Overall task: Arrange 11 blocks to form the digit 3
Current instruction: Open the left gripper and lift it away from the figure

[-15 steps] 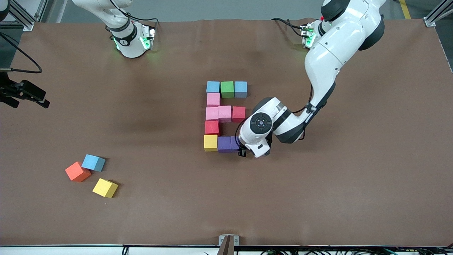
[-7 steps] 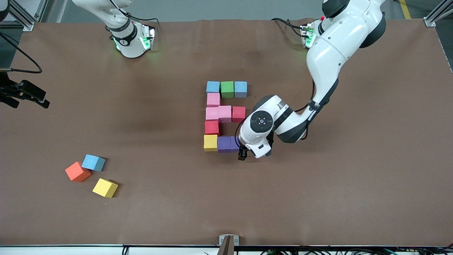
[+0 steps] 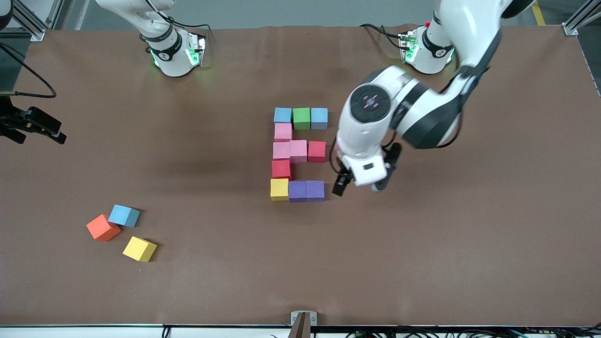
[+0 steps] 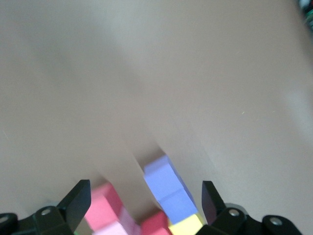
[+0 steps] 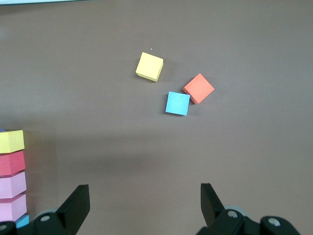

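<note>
So the left gripper (image 4: 142, 203) has its two black fingers (image 4: 78, 200) spread wide, nothing between them but air, and it's hanging above the brown table (image 4: 146, 73). Down in the gap between the fingertips you get a cluster of blocks: two purple cubes (image 4: 168, 183) touching in a row, a yellow cube (image 4: 188, 226) right at the end of them, a red cube (image 4: 155, 224) beside that, and pink cubes (image 4: 107, 210) close to one finger. Everything's pretty blurry.
</note>
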